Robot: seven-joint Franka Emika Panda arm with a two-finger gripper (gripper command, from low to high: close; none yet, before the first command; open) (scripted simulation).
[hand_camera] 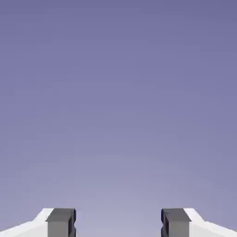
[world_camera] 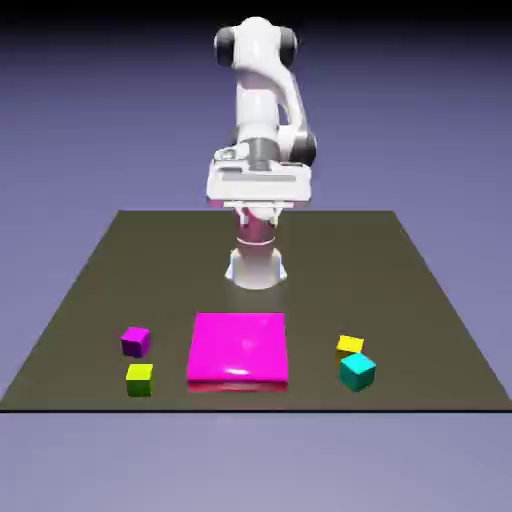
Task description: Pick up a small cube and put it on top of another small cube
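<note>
The small lime yellow-green cube (world_camera: 139, 379) sits on the table near the front edge, at the exterior view's left. Close to the front at the exterior view's right stands the slightly bigger teal cube (world_camera: 357, 371). My gripper (world_camera: 258, 207) hangs high above the table's far middle, near the robot's base and far from both cubes. In the hand view the gripper (hand_camera: 118, 223) is open. Its two grey fingertips (hand_camera: 61, 222) stand wide apart with nothing between them. Only the plain backdrop shows beyond them, and neither cube appears in that view.
A purple cube (world_camera: 135, 341) sits just behind the lime cube. A golden-yellow cube (world_camera: 349, 345) touches or nearly touches the teal cube's far side. A flat magenta slab (world_camera: 238, 348) lies between the two pairs on the dark table (world_camera: 100, 280).
</note>
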